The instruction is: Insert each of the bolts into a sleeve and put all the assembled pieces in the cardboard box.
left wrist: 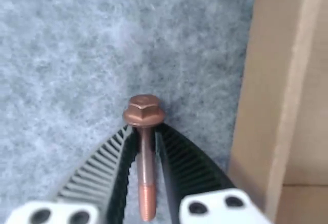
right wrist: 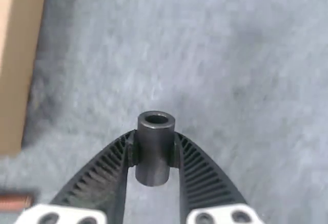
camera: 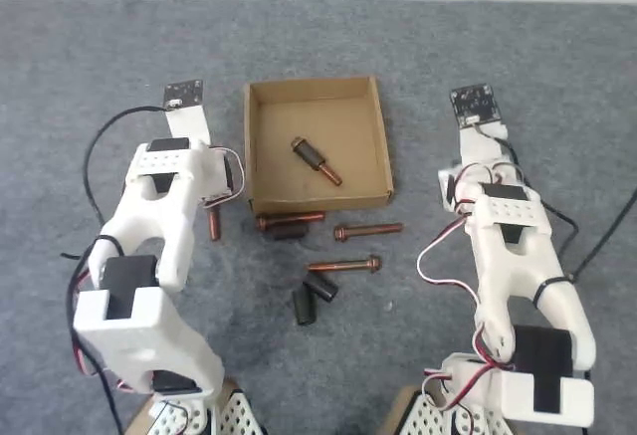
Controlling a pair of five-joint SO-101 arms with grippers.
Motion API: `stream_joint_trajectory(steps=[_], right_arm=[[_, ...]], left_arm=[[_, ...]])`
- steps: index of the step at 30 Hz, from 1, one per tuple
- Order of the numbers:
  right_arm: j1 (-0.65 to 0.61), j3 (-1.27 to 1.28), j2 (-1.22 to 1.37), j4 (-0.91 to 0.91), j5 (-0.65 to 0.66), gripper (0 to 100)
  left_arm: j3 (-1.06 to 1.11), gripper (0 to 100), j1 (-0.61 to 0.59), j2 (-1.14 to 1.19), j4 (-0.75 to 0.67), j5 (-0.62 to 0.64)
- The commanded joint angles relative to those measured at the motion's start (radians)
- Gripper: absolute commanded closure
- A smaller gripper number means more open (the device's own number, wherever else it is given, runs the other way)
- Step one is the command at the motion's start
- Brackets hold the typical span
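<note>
My left gripper is shut on a copper bolt, hex head pointing outward, low over the carpet beside the cardboard box wall. From above, that bolt hangs just left of the cardboard box. My right gripper is shut on a black sleeve, its bore facing outward, above the carpet right of the box. One assembled bolt and sleeve lies inside the box.
In front of the box lie a bolt with a dark sleeve against it, two loose bolts and two black sleeves. Grey carpet covers the table. Cables trail beside both arms.
</note>
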Motion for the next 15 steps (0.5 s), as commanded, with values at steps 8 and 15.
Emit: stream_joint_trajectory(steps=[8, 15], right_arm=[[-0.010, 0.127, -0.061, -0.638, 0.017, 99.2], [-0.016, 0.304, -0.059, -0.943, 0.017, 99.2]], left_arm=[[-0.008, 99, -0.009, -0.071, -0.021, -0.012], [-0.012, 99, -0.009, -0.071, -0.023, -0.012]])
